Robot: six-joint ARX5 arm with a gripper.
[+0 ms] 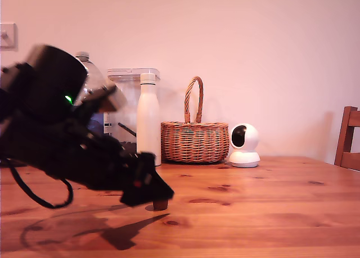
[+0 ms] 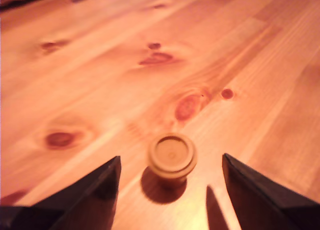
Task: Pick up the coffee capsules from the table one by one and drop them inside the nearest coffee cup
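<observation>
Table (image 1: 270, 213): pine planks, knotted; the capsule, basket, bottle and camera are borne by it. Gripper (image 2: 170, 190): jaws spread wide, nothing held, capsule framed between the tips. Coffee capsule (image 2: 171, 156): set upright on the wood, untouched. No mug is seen in either view. Risk: the light capsule could be tipped or skidded away if one finger arrives first.

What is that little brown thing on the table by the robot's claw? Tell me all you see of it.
The coffee capsule is a small brown tapered cup, standing on the wooden table with its wider round flat face up and casting a shadow. It sits between the open gripper fingers, touching neither. In the exterior view only its lower part shows under the gripper.
</observation>
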